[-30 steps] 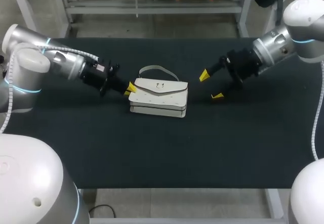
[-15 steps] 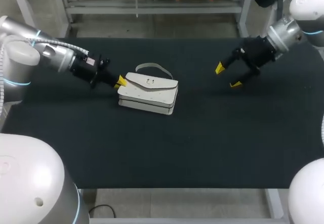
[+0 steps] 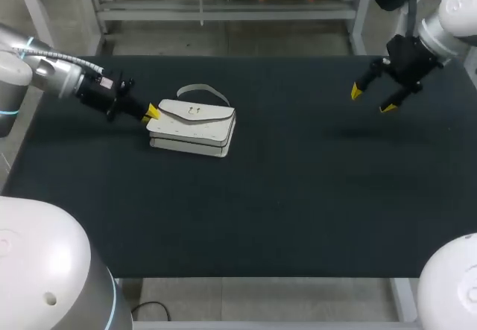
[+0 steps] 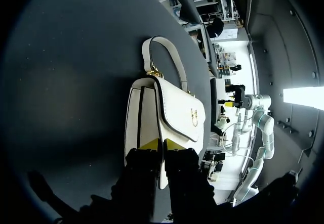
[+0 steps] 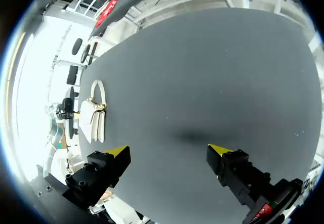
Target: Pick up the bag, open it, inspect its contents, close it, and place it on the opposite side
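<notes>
Your left gripper (image 3: pixel 151 112) is pinching the bag (image 3: pixel 192 125); your right gripper (image 3: pixel 370 99) is hanging spread.
Your left fingers (image 4: pixel 148 144) are pressing together on one end of the white bag, which is lying on the table's (image 3: pixel 298 196) left half, handle (image 3: pixel 195 89) pointing toward the far edge. Your right fingers (image 5: pixel 117 152) are standing wide apart above the far right corner.

Overhead head view, left wrist close, right wrist distant, bag (image 3: pixel 192 127) shared
</notes>
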